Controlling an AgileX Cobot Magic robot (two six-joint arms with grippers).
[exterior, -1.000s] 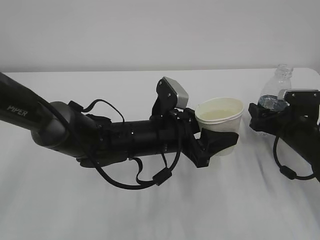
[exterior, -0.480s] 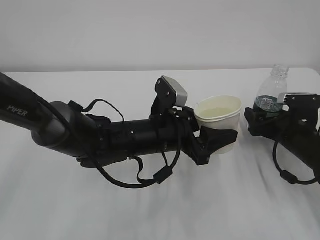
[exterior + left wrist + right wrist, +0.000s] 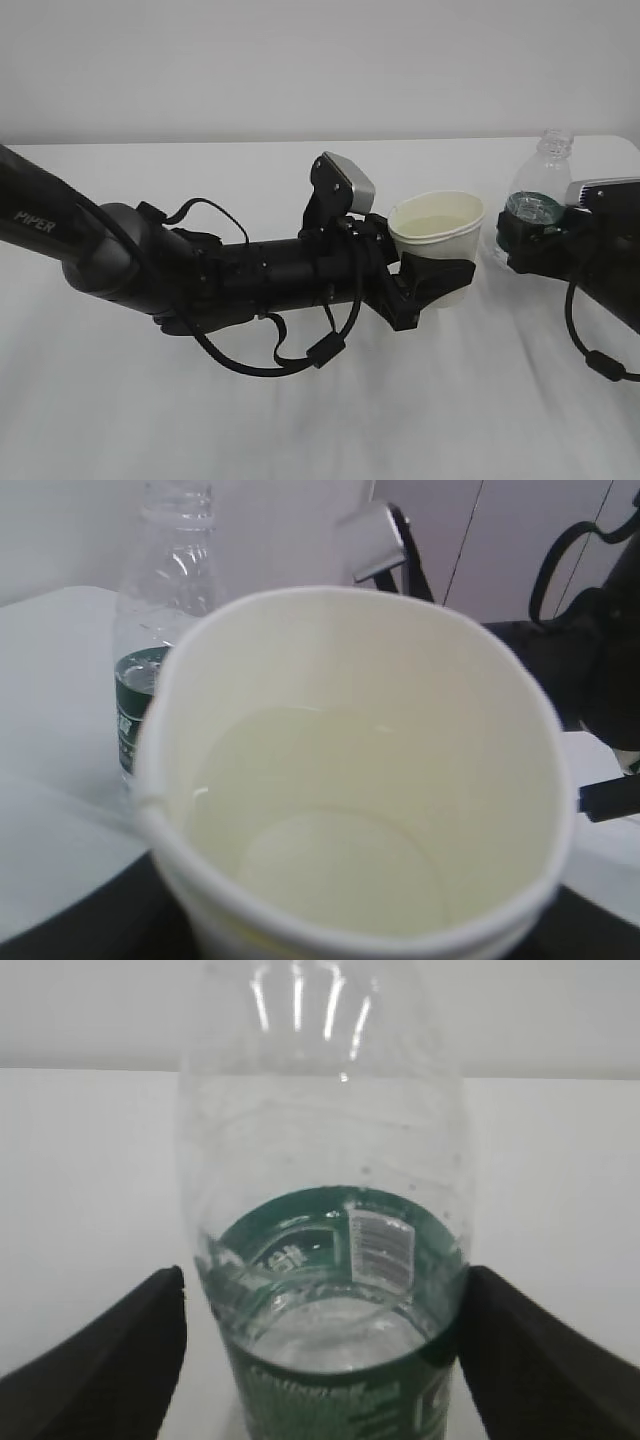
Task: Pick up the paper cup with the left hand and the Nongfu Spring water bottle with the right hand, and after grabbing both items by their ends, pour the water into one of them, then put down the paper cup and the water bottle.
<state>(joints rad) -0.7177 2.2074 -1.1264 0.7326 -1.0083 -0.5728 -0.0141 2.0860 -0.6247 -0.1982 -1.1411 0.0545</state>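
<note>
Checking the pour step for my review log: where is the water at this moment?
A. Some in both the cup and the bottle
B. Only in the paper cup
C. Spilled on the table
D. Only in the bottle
B: the left wrist view shows liquid pooled in the paper cup, and the right wrist view shows no water in the bottle.
</note>
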